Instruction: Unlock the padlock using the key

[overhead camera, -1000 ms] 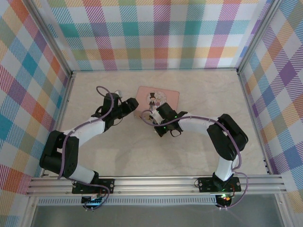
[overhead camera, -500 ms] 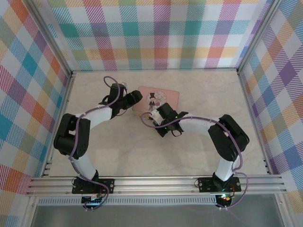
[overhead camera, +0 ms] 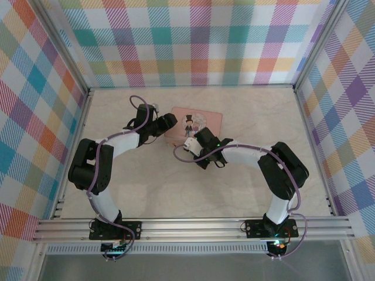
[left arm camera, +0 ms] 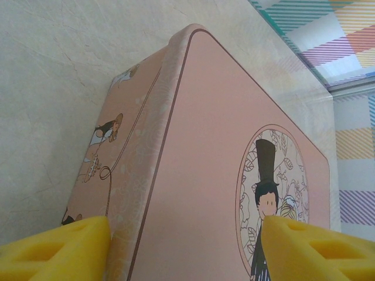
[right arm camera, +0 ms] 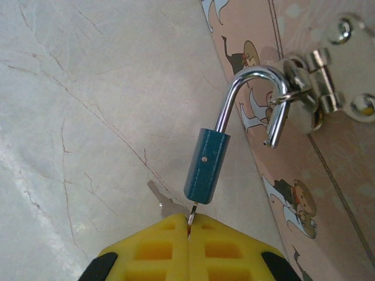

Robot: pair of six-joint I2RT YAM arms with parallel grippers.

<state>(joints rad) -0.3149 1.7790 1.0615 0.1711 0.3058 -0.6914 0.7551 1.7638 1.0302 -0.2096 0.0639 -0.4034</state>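
The padlock has a small blue-teal body and a silver shackle. The shackle's short end hangs free of the body and is hooked through the metal hasp on the pink tin. My right gripper is shut on the key, whose blade enters the lock's underside. A second key lies behind it. My left gripper is open at the tin's left edge, one yellow finger beside the side wall, the other over the lid. From above, the left gripper and right gripper flank the tin's near left corner.
The tin sits mid-table toward the back on the pale marbled surface. Plaid walls with aluminium posts enclose the back and both sides. The right arm's elbow rests low to the right.
The left arm has swung its elbow in and carried its open gripper up to the tin's left edge. The right gripper has turned with the key, almost in place.
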